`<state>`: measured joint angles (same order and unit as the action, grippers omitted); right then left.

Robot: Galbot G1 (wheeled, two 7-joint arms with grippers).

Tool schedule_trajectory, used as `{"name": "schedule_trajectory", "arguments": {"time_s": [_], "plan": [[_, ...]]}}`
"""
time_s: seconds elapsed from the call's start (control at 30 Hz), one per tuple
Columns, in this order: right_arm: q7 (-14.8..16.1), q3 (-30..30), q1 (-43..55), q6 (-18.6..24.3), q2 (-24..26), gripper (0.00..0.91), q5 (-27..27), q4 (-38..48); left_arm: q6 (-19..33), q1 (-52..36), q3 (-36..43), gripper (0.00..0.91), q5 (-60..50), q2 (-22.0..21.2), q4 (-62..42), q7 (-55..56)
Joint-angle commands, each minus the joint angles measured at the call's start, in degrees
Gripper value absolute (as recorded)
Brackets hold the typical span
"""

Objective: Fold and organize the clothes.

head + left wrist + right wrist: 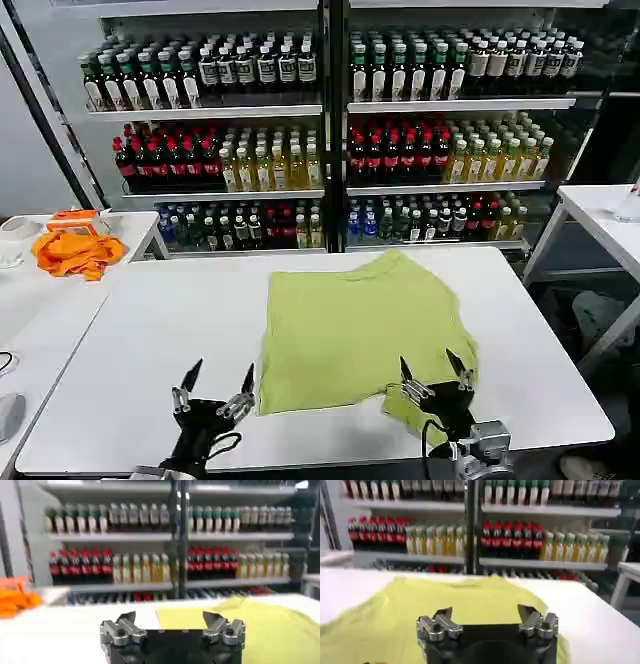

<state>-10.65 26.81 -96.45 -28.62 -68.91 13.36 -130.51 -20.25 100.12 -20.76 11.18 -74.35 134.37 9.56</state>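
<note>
Here you are with one lime yellow-green short-sleeved cotton T-shirt (360, 330) lying partly folded on the white surface (160, 340), plain side up, its near right corner drooping toward the front edge. Your right claw (437, 377) hovers over that near hem, released, jaws spread and holding nothing; your left claw (213, 391) sits just beside the shirt's near left corner, over bare surface, also released and empty. Watch it from here: if you pinch only the top layer, I'd expect the fold to peel apart, and a pull toward the edge could drag the whole shirt off. Count check: one shirt, two claws, and one bright orange crumpled cloth (75, 252) well apart on the side table.
</note>
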Motion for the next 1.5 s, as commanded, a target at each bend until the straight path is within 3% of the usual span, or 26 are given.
{"name": "schedule_trajectory", "arguments": {"time_s": [0.03, 0.5, 0.57, 0.6, 0.63, 0.67, 0.7, 0.73, 0.8, 1.27, 1.5], "plan": [[-0.19, 2.26, -6.05, -4.12, 1.11, 0.907, 0.35, -0.20, -12.83, -4.45, 4.39, 0.907, 1.72, 0.75, -4.74, 0.62], [-2.35, -0.51, -7.69, -3.30, -0.16, 0.907, -0.08, -0.05, -12.85, -10.63, 6.31, 0.907, 1.83, 0.54, -12.38, 2.00], [-2.67, -0.77, -8.05, -3.15, -0.32, 0.907, -0.15, 0.17, -12.84, -10.67, 6.49, 0.867, 1.76, 0.41, -12.88, 2.28], [-2.78, -0.95, -8.14, -2.95, -0.36, 0.766, -0.16, 0.18, -12.84, -10.69, 6.48, 0.786, 1.78, 0.37, -13.13, 2.36], [-3.00, -1.16, -8.39, -2.62, -0.40, 0.363, -0.14, 0.11, -12.85, -10.67, 6.45, 0.494, 1.80, 0.35, -13.44, 2.35], [-3.30, -1.42, -8.65, -2.26, -0.44, 0.161, -0.04, 0.04, -12.85, -10.64, 6.48, 0.353, 1.87, 0.36, -13.56, 2.35], [-3.32, -1.56, -8.77, -2.17, -0.44, 0.020, -0.06, 0.01, -12.84, -10.61, 6.53, 0.353, 1.93, 0.38, -13.61, 2.33], [-3.45, -1.77, -8.87, -2.07, -0.44, 0.000, -0.07, 0.01, -12.84, -10.60, 6.68, 0.101, 1.90, 0.44, -13.84, 2.34], [-3.59, -1.99, -8.77, -2.03, -0.48, 0.000, -0.05, 0.10, -12.86, -10.66, 6.92, 0.050, 1.87, 0.42, -14.40, 2.37], [-3.57, -2.56, -8.64, -1.88, -0.45, 0.000, 0.85, -0.98, -12.71, -9.81, 6.12, 0.040, 4.41, 0.78, -12.68, 1.90], [-3.51, -1.58, -9.09, 0.75, -0.64, 0.000, 1.24, -2.77, -10.96, -7.64, 4.08, 0.040, 4.87, 0.94, -8.37, 1.43]]}}
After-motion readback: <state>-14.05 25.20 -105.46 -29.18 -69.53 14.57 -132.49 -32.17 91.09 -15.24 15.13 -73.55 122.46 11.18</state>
